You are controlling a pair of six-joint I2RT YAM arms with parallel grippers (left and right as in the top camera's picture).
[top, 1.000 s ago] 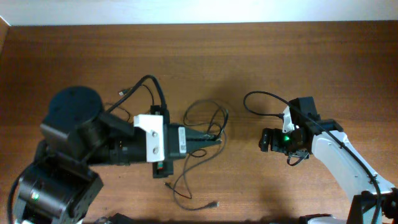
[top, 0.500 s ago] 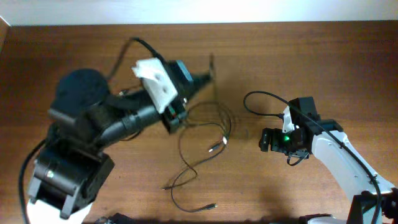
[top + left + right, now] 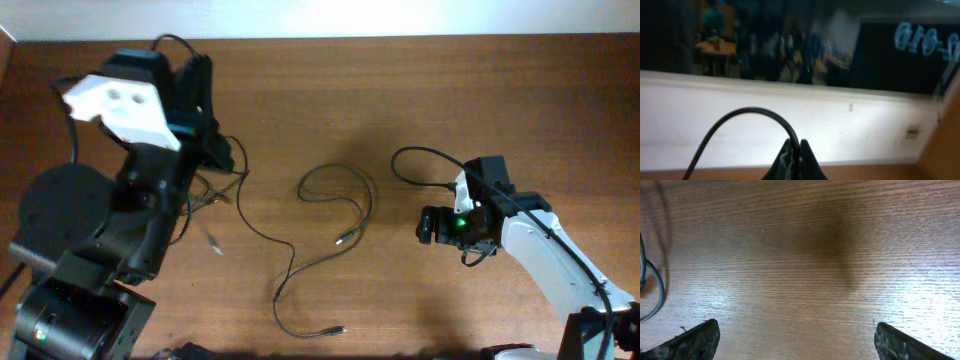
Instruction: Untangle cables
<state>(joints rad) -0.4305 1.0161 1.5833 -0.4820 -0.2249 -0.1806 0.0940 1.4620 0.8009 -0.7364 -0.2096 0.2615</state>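
Overhead view: I find the left gripper (image 3: pixel 222 152) raised at 10 o'clock. Its wrist view shows the fingers pinched tight on one thin black cord (image 3: pixel 752 109). That cord drops to the cables (image 3: pixel 292 265), which lie in loose loops from the centre of the table (image 3: pixel 400 90) toward 6 o'clock. The right gripper (image 3: pixel 795 340), at 3 o'clock, stands wide apart and holds nothing.

Risk noted: nothing pins the loops. Further lifting could drag the whole bunch or cinch a crossing. The cord could also slip from the fingertips.
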